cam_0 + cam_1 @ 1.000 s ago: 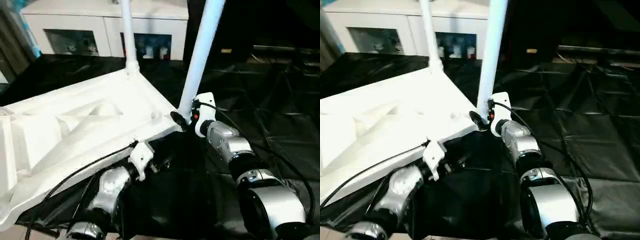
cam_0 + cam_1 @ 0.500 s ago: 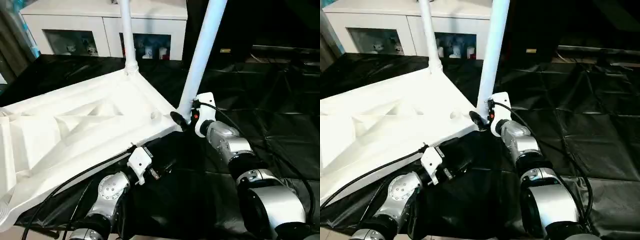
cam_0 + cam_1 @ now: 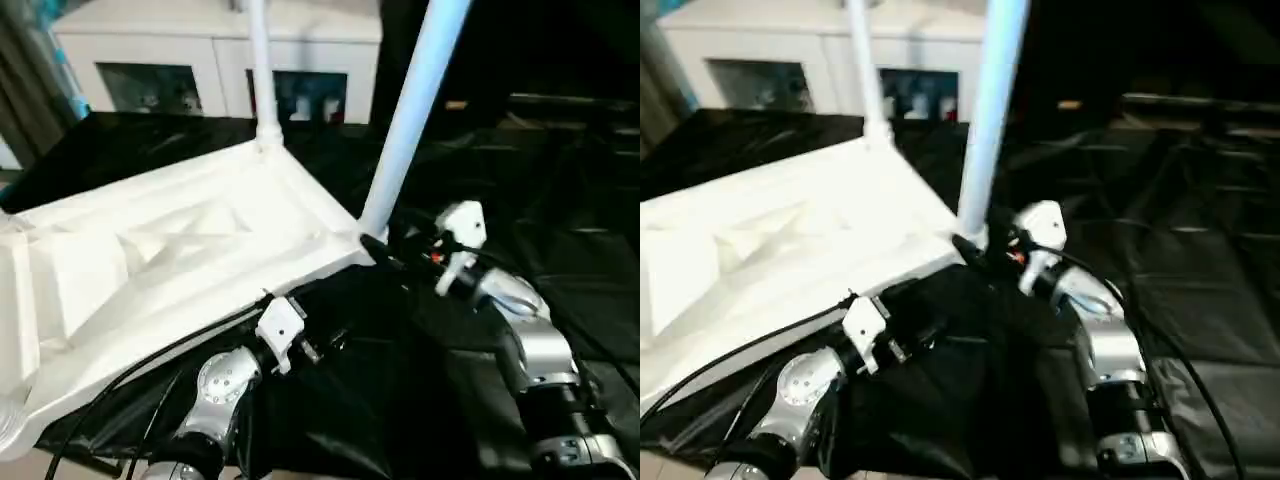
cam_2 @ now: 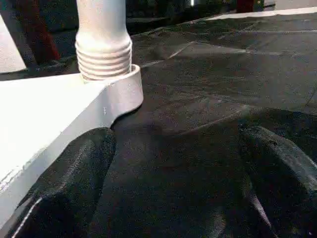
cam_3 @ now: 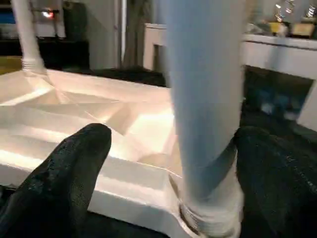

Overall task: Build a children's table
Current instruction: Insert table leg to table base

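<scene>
Black sheeting [image 3: 560,180] drapes the bench before white cabinets [image 3: 215,55]; both claws, left gripper [image 4: 173,183] and right gripper [image 5: 168,163], gape unclenched.

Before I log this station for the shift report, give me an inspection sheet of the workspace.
Surface: black drape, wrinkled.
Job's things: children's table upside down, ribbed underside up; near leg and far leg stand in corner sockets.
Clutter: nothing seen.
Grippers: right tool open, fingers either side of near leg's base; left tool open, beside the tabletop edge.
Cables: black cable along left arm.
Surroundings: white cabinet behind.
</scene>
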`<state>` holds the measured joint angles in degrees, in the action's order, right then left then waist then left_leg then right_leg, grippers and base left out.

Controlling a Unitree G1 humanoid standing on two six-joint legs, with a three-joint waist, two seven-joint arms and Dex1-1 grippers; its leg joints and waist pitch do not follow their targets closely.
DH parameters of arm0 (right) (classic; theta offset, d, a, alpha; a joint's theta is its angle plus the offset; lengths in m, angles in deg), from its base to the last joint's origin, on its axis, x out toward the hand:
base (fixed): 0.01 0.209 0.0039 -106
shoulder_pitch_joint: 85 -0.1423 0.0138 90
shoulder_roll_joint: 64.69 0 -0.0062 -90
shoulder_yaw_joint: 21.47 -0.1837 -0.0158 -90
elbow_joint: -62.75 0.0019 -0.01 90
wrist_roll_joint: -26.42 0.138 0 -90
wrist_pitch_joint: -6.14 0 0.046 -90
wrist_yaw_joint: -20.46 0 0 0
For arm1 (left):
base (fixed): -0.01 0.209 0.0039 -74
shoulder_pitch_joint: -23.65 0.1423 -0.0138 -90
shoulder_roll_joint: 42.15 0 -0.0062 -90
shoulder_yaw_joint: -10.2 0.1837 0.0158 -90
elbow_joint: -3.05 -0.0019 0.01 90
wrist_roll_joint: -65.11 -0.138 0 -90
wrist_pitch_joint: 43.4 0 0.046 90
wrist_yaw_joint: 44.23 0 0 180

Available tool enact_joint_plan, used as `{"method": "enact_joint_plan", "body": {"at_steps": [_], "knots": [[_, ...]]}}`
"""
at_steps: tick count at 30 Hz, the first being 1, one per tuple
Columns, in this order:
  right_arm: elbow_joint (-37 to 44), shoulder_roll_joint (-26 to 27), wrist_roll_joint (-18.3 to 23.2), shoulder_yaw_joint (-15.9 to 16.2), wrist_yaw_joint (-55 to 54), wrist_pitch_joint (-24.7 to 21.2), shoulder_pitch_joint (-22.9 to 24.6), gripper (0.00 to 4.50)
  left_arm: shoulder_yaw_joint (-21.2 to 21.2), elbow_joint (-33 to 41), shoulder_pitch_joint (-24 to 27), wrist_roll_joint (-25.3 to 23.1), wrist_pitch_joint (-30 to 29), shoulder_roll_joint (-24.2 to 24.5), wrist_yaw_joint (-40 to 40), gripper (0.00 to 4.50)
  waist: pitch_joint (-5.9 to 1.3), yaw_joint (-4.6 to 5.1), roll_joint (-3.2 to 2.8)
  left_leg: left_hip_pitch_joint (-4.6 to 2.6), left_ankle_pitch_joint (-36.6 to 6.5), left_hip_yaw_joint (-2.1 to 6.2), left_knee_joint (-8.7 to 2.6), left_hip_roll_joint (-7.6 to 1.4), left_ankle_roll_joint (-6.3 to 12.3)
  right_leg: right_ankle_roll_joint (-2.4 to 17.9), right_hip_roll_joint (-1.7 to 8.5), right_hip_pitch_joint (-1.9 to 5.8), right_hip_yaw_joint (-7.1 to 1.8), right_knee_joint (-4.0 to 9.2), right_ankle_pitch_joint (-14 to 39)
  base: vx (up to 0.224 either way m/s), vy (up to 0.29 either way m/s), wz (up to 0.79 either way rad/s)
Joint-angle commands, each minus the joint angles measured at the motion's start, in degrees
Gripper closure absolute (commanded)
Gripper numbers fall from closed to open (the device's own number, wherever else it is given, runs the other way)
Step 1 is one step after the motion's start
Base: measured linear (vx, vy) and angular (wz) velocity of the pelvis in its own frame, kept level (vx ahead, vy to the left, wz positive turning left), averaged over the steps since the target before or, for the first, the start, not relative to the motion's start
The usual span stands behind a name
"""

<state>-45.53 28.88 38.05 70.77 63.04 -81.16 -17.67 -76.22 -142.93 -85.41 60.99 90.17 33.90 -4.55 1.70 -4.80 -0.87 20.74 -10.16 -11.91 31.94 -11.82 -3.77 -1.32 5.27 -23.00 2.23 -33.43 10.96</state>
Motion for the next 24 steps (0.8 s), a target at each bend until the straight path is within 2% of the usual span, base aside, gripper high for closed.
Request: {"method": "enact_joint_plan", "body": {"at_steps": [1, 3, 4, 6, 10, 12, 13, 17, 18, 19, 21, 24], "knots": [[2.92, -0.48, -0.13, 0.11, -0.1, -0.72, 0.72, 0.0, -6.89, 21.11, -19.75, 12.91, -37.47, 10.3, 3.01, 0.03, -2.37, 0.05, 1.02, -0.63, -18.16, 1.09, -3.75, -1.87, 1.47, 8.16, 2.67, 1.67, -1.91, 4.45, 16.93, 0.0, 0.0, 0.0], [5.63, -0.91, 0.06, 0.15, -0.27, -2.33, 2.2, 0.0, -6.95, 21.39, -19.57, 12.81, -37.56, 10.24, 3.06, 0.03, -2.52, -0.1, 1.03, -0.47, -15.96, 1.04, -3.54, -1.83, 2.11, 8.75, 2.5, 1.96, -1.93, 3.92, 11.78, 0.0, 0.0, 0.0], [6.48, -0.98, 0.08, 0.13, -0.5, -2.98, 2.83, 0.0, -7.0, 21.63, -19.39, 12.77, -37.61, 10.14, 2.85, 0.03, -2.65, -0.32, 1.04, -0.64, -14.85, 0.91, -3.28, -1.86, 2.81, 9.16, 2.51, 1.92, -1.92, 3.7, 9.06, 0.0, 0.0, 0.0], [9.05, -0.66, 0.1, 0.05, -1.94, -5.08, 5.03, 0.0, -7.03, 22.83, -18.5, 12.53, -37.93, 9.78, 2.07, 0.03, -2.72, -0.52, 1.05, -0.41, -12.79, 0.85, -3.1, -1.73, 3.84, 9.75, 2.45, 2.16, -1.84, 3.36, 5.61, 0.0, 0.0, 0.0], [9.96, 0.29, -0.39, 0.91, -3.56, -5.7, 6.26, 0.0, -6.91, 24.06, -17.51, 12.44, -38.37, 9.55, 1.63, 0.03, -2.58, -0.33, 1.04, -0.3, -14.21, 0.88, -3.23, -1.68, 3.74, 9.59, 2.67, 2.07, -1.73, 3.72, 9.32, 0.0, 0.0, 0.0], [9.98, 0.84, -0.7, 1.61, -4.49, -5.78, 6.55, 0.0, -6.82, 24.66, -16.99, 12.4, -38.64, 9.46, 1.56, 0.03, -2.45, -0.18, 1.04, -0.35, -16.1, 1.0, -3.49, -1.68, 2.77, 8.48, 2.73, 1.99, -1.76, 4.12, 13.67, 0.0, 0.0, 0.0], [9.75, 1.13, -0.89, 1.72, -4.94, -5.78, 6.43, 0.0, -6.75, 24.83, -16.86, 12.37, -38.78, 9.45, 1.61, 0.03, -2.49, -0.13, 1.02, -0.39, -16.23, 1.07, -3.52, -1.72, 2.41, 8.24, 2.72, 1.94, -1.78, 4.14, 14.08, 0.0, 0.0, 0.0], [9.48, 1.82, -1.5, 1.92, -6.15, -6.07, 6.06, 0.0, -6.64, 25.08, -16.69, 12.33, -39.1, 9.42, 1.76, 0.03, -2.64, -0.14, 0.93, -0.5, -15.32, 1.01, -3.35, -1.73, 2.37, 8.61, 2.6, 1.88, -1.85, 3.87, 11.24, 0.0, 0.0, 0.0], [9.6, 2.17, -1.63, 1.99, -6.68, -6.52, 5.87, 0.0, -6.61, 25.08, -16.74, 12.29, -39.17, 9.43, 1.84, 0.03, -2.7, -0.19, 1.31, -0.37, -14.24, 0.98, -3.24, -1.67, 2.74, 8.89, 2.6, 2.04, -1.83, 3.58, 9.8, 0.0, 0.0, 0.0], [9.93, 2.42, -1.78, 2.05, -7.21, -7.27, 5.67, 0.0, -6.63, 24.99, -16.91, 12.22, -39.23, 9.45, 1.86, 0.03, -2.69, -0.25, 0.61, -0.39, -13.83, 1.02, -3.26, -1.66, 2.86, 9.09, 2.63, 2.01, -1.82, 3.55, 9.03, 0.0, 0.0, 0.0], [9.96, 2.45, -1.8, 2.06, -7.26, -7.34, 5.65, 0.0, -6.63, 24.98, -16.92, 12.21, -39.24, 9.45, 1.86, 0.03, -2.72, -0.15, 0.94, -0.44, -13.99, 0.92, -3.18, -1.65, 2.87, 9.3, 2.55, 2.04, -1.79, 3.57, 8.42, 0.0, 0.0, 0.0], [9.96, 2.45, -1.8, 2.06, -7.26, -7.34, 5.65, 0.0, -6.63, 24.98, -16.92, 12.21, -39.24, 9.45, 1.86, 0.03, -2.73, -0.16, 0.95, -0.4, -14.13, 0.93, -3.15, -1.63, 2.76, 9.4, 2.58, 2.16, -1.79, 3.53, 8.25, 0.0, 0.0, 0.0]]}}
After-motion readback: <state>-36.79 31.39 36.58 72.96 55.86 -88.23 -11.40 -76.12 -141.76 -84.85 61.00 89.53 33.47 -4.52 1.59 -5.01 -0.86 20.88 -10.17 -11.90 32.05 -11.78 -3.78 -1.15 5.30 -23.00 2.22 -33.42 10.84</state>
